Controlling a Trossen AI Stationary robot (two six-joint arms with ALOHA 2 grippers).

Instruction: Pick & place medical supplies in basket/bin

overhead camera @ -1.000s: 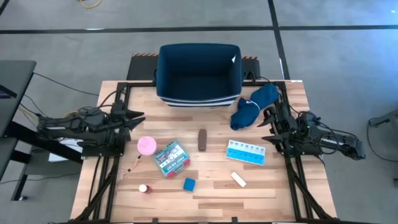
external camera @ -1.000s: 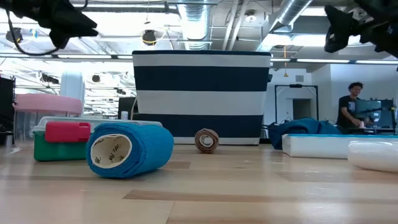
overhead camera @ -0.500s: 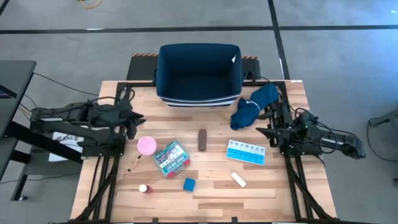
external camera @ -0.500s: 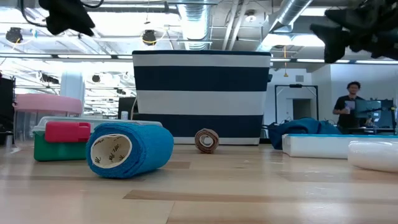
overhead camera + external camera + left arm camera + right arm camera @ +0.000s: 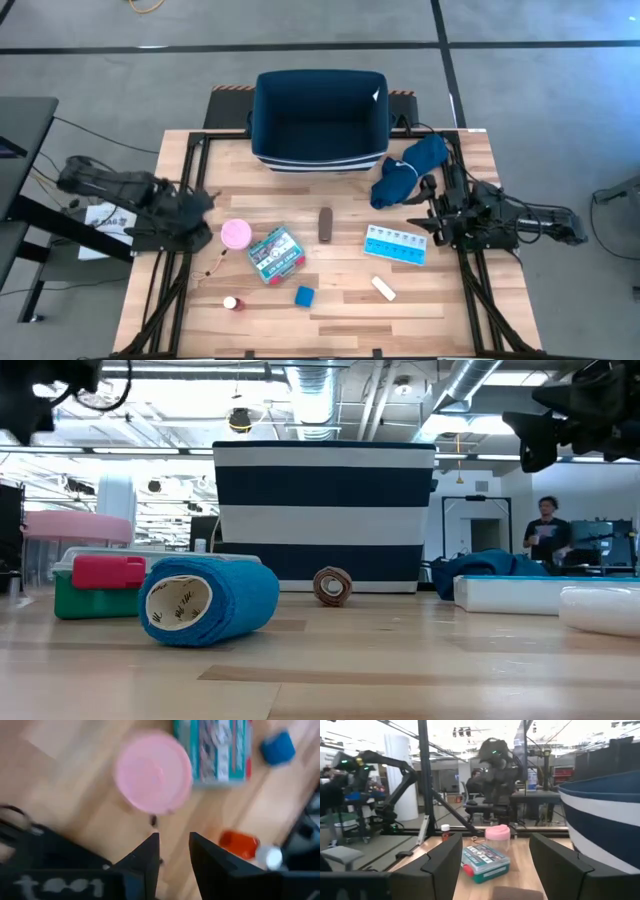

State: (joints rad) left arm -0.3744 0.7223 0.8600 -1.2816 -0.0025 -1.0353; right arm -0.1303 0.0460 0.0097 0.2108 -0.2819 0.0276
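As the left gripper (image 5: 172, 845) swings down, its fingers narrowing, the pink-lidded container (image 5: 153, 772) lies just ahead; first pick looks near. Basket (image 5: 320, 118) empty; right gripper (image 5: 432, 210) waits spread.

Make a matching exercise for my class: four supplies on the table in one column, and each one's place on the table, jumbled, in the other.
Things:
1. pink-lidded container
2. pill organizer
3. blue cloth
4. blue wrap roll

Places, seen from above:
A. beside the bin's right corner
B. near the front edge, below the green-white-red box
C. nearest the left gripper
D. right of the brown bar

Pairs: 1-C, 2-D, 3-A, 4-B
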